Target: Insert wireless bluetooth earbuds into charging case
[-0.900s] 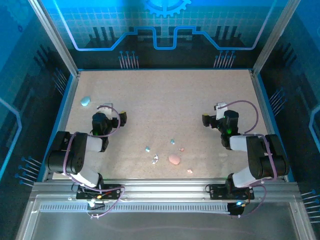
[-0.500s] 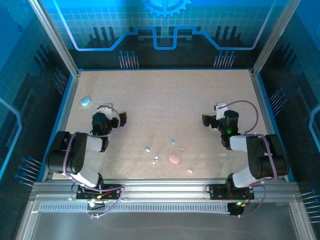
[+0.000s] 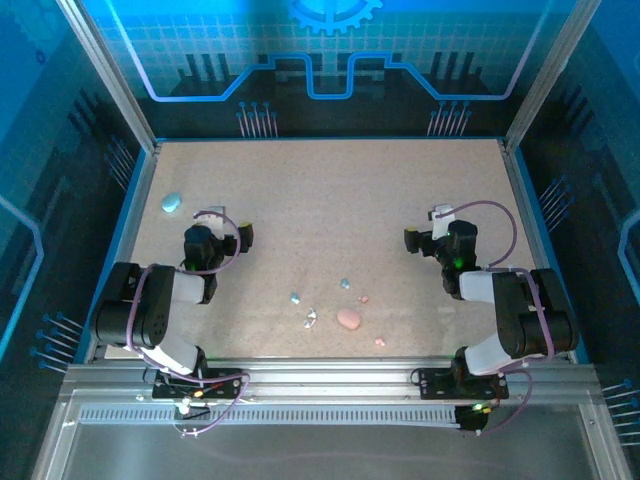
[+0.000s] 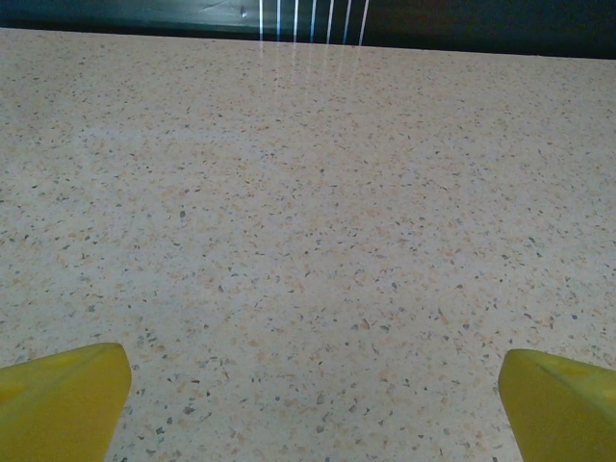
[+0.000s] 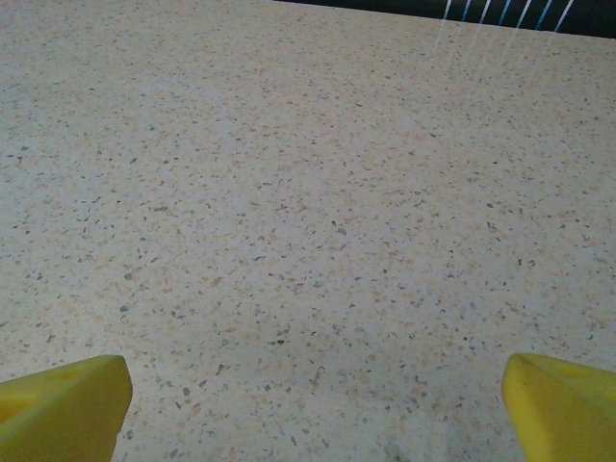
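Left gripper (image 4: 310, 409) and right gripper (image 5: 313, 409) were held wide and empty, bare table (image 3: 330, 190) lay ahead of both, earbuds (image 3: 296, 298) were scattered around a pink case (image 3: 348, 319) near the front edge (seen from overhead), blue case (image 3: 171, 202) by the left rim.

Pink pebble-shaped charging case (image 3: 348, 319): flat on the desk (image 3: 330, 190), near front centre. First pink earbud (image 3: 364, 299): just behind it. Second pink earbud (image 3: 380, 342): front right. Two light blue earbuds (image 3: 296, 298) (image 3: 345, 284): behind left, apart. Silvery-white piece (image 3: 311, 320): left of the case. Light blue pebble-shaped case (image 3: 171, 202): far left, well apart.
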You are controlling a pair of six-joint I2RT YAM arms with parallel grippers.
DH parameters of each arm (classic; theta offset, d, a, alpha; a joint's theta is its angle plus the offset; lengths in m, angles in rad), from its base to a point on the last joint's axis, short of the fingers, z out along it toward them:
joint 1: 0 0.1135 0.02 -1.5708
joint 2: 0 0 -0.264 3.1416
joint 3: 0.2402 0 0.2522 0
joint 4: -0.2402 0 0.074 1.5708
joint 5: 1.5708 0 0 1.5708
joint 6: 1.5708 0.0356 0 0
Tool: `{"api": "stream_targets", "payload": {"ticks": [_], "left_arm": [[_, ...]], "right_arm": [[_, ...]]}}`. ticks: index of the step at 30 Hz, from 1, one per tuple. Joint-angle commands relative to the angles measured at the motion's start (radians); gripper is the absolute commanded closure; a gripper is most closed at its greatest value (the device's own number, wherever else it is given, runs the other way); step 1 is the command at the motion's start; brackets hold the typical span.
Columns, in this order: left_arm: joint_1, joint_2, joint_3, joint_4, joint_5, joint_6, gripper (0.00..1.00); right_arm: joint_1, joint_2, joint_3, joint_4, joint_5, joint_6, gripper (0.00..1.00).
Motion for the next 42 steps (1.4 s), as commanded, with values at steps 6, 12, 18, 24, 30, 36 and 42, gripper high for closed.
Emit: {"api": "stream_targets", "payload": {"ticks": [6,12,18,24,30,36,42], "left_arm": [[0.014,-0.261,0.119,-0.402,-0.125,-0.101,0.01],[0.018,-0.376,0.232,-0.694,-0.255,-0.416,0.01],[0.032,-0.327,0.404,-0.984,-0.113,-0.447,0.01],[0.068,-0.133,0.645,-1.303,-0.235,-0.542,0.01],[0.082,-0.006,0.776,-1.347,-0.177,-0.52,0.02],[0.07,0.0,0.764,-1.309,-0.036,-0.511,0.05],[0.042,-0.078,0.717,-1.332,-0.015,-0.504,0.1]], "right_arm": [[0.011,-0.167,0.237,-0.512,0.025,0.131,0.0],[0.002,-0.223,0.449,-0.916,-0.045,0.469,0.0],[0.002,-0.173,0.563,-1.032,-0.426,0.433,0.0],[0.043,-0.185,0.578,-1.075,-0.46,0.405,0.01],[0.077,-0.17,0.601,-1.137,-0.45,0.351,0.02],[0.104,-0.186,0.588,-1.19,-0.447,0.343,0.03],[0.121,-0.229,0.554,-1.265,-0.468,0.334,0.14]]}}
